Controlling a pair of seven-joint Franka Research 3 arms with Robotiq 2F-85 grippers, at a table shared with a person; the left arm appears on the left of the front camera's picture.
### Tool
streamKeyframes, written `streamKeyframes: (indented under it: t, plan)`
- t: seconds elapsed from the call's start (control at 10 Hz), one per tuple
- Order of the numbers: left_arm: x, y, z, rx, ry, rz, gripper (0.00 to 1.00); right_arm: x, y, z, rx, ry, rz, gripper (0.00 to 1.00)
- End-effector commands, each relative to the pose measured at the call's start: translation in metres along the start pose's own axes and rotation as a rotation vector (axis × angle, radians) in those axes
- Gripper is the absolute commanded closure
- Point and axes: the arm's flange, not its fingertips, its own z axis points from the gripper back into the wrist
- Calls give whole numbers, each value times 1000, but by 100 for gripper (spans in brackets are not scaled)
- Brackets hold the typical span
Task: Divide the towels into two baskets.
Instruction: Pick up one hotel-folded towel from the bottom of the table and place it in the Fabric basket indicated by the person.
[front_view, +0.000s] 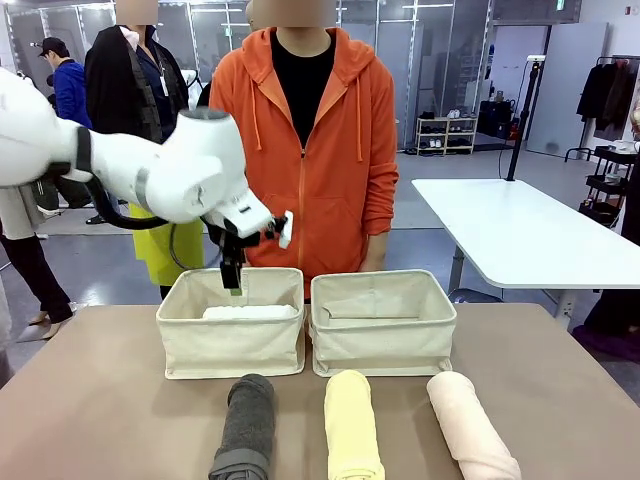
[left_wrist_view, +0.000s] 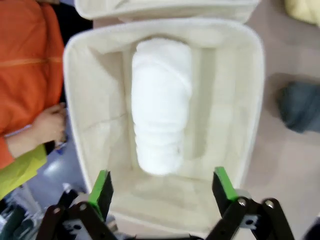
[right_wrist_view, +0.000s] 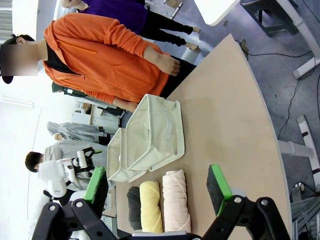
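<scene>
As the left hand (left_wrist_view: 162, 181) gapes, white towel (left_wrist_view: 161, 105) lies beneath.

This is a robotics lab set up in a big open hall, not anyone's home or shop. A white jointed robot arm (front_view: 150, 165) reaches over a plain brown-topped table (front_view: 90, 400), where two cream canvas baskets (front_view: 232, 350) sit side by side. The bare grey polished floor (front_view: 440, 165) runs a long way back. Off to one side stand a long white work table (front_view: 520, 225), a tall black stand pole (front_view: 522, 120), a low metal shelf rack (front_view: 447, 135) and a black clothes rail hung with dark garments (front_view: 612, 90). Dark-framed glass partition walls (front_view: 400, 60) close off the back. A person in an orange zip hoodie (front_view: 305, 150) waits at the table's far edge, and others stand about behind.
</scene>
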Motion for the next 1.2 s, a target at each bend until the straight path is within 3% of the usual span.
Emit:
streamKeyframes:
  t: [0.0,0.1,0.4,0.8,1.0,1.1]
  plan:
    - [-53,-14,61,-138,-60,98,0,-1,2,2,13,-10,4,0]
    - [-83,-29,78,-241,-116,191,0,-1,2,2,13,-10,4,0]
    - [-208,-100,107,-399,-470,480,0,-1,2,2,13,-10,4,0]
    - [-380,-183,97,-430,-767,1020,0,-1,2,2,13,-10,4,0]
    - [-436,-230,77,-417,-870,1229,0,-1,2,2,13,-10,4,0]
    - [-456,-252,68,-409,-952,1277,0,-1,2,2,13,-10,4,0]
